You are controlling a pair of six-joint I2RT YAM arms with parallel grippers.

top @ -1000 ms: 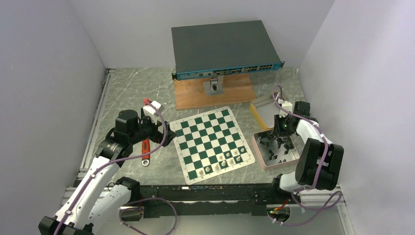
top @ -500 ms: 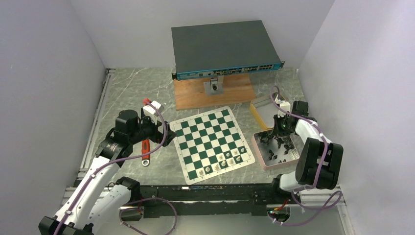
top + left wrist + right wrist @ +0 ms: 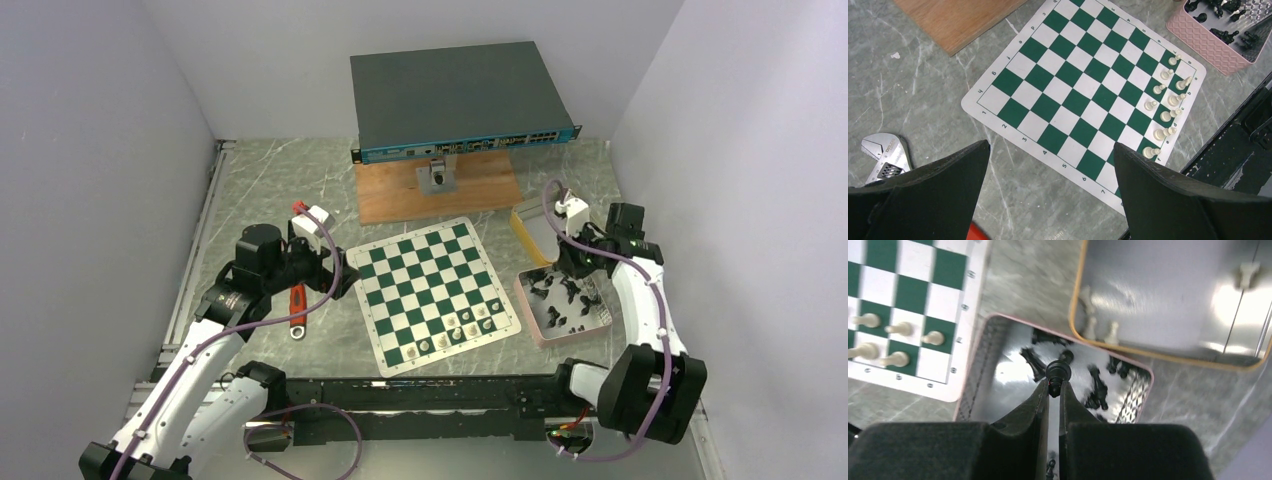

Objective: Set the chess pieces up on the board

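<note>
The surface (image 3: pixel 923 100) carries the board (image 3: pixel 1083 85), beside the left gripper (image 3: pixel 1050 147), which gapes wide and holds nothing. White pieces (image 3: pixel 1168 102) line the board's edge to that gripper's right. The tin (image 3: pixel 1173 290) lies beyond the right gripper (image 3: pixel 1054 385), the tray (image 3: pixel 973 385) beneath it. That gripper pinches one black piece (image 3: pixel 1058 371), apparently a pawn, above the other black pieces (image 3: pixel 1098 387).

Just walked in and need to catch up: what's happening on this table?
The right gripper is shut on a black chess piece over the pink tray, where more black pieces lie. The left gripper hangs open beside the board. Only some white pieces stand along one edge of the board.
</note>
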